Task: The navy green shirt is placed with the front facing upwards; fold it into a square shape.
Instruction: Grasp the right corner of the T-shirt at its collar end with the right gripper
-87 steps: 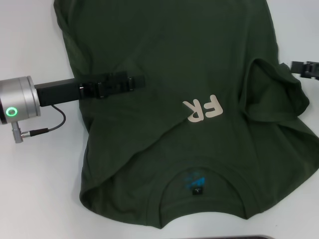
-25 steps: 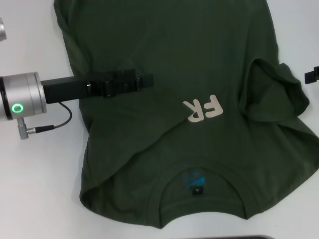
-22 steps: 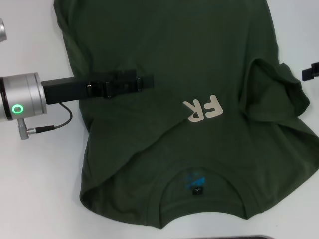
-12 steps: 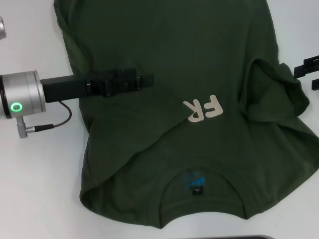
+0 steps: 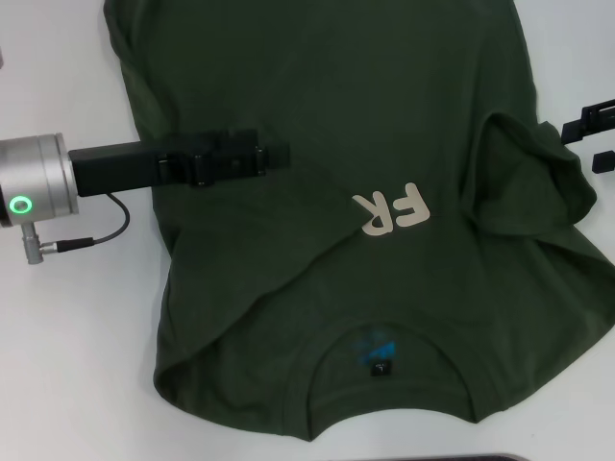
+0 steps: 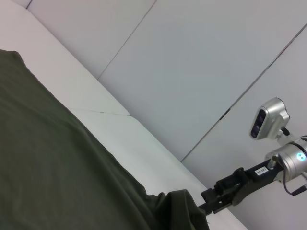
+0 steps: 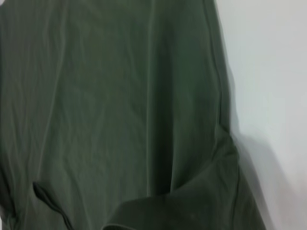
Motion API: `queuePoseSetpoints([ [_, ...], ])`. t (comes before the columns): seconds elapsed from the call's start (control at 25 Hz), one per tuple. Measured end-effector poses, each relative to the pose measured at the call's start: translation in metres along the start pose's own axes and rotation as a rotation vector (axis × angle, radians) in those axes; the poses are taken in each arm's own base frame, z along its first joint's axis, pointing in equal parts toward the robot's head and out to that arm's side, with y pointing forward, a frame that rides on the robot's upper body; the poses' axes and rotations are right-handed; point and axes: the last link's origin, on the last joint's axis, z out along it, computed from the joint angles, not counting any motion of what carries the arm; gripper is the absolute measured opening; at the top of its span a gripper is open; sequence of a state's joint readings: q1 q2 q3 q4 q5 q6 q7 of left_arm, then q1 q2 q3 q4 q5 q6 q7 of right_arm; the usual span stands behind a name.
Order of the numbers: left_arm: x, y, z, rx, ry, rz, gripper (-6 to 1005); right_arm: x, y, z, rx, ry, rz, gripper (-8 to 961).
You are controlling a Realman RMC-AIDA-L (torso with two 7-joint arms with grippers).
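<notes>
The navy green shirt (image 5: pixel 336 106) lies front up on the white table (image 5: pixel 77 336), its collar (image 5: pixel 389 328) and neck label (image 5: pixel 381 369) towards me. Its left side is folded inward, so only "FR" (image 5: pixel 390 209) of the cream lettering shows. My left gripper (image 5: pixel 274 157) reaches in from the left and lies low over the chest area. At the right edge my right gripper (image 5: pixel 598 137) is open, just beside the folded sleeve (image 5: pixel 538 178). The left wrist view shows the shirt (image 6: pixel 57 167) and the right gripper (image 6: pixel 211 203) at the fold. Only shirt cloth (image 7: pixel 120 96) and table fill the right wrist view.
Bare white table (image 5: pixel 67 384) lies left of the shirt and at the far right. A dark object's edge (image 5: pixel 471 458) shows at the bottom of the head view. Wall panels (image 6: pixel 201 72) stand behind the table.
My right gripper has come further into view at the right edge, beside the folded sleeve. The left arm has shifted slightly left and up. The shirt has not moved.
</notes>
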State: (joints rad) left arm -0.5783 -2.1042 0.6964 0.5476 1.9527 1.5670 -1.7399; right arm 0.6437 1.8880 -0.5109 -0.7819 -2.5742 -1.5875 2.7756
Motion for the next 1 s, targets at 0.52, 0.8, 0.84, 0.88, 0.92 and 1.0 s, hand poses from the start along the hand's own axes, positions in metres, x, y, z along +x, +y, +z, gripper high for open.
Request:
queuePoseSetpoints([
  [0.52,0.002,0.001,-0.002,-0.009,0.000,0.006,884,-0.001,0.001,0.012,-0.010,0.019,0.025,651],
  [0.8,0.002,0.000,-0.004,-0.005,0.001,0.010,884,0.000,-0.003,0.015,-0.008,0.025,0.046,482],
  [0.84,0.003,0.000,-0.005,-0.004,0.001,0.010,884,0.001,-0.004,0.016,-0.008,0.027,0.048,448],
  [0.88,0.003,0.000,-0.005,-0.004,0.002,0.011,884,0.001,-0.004,0.016,-0.008,0.027,0.048,414],
  [0.92,0.003,0.000,-0.005,-0.004,0.002,0.011,884,0.001,-0.004,0.017,-0.007,0.028,0.049,380],
  [1.0,0.003,0.000,-0.005,-0.003,0.003,0.011,884,0.001,-0.005,0.018,-0.006,0.029,0.051,312],
])
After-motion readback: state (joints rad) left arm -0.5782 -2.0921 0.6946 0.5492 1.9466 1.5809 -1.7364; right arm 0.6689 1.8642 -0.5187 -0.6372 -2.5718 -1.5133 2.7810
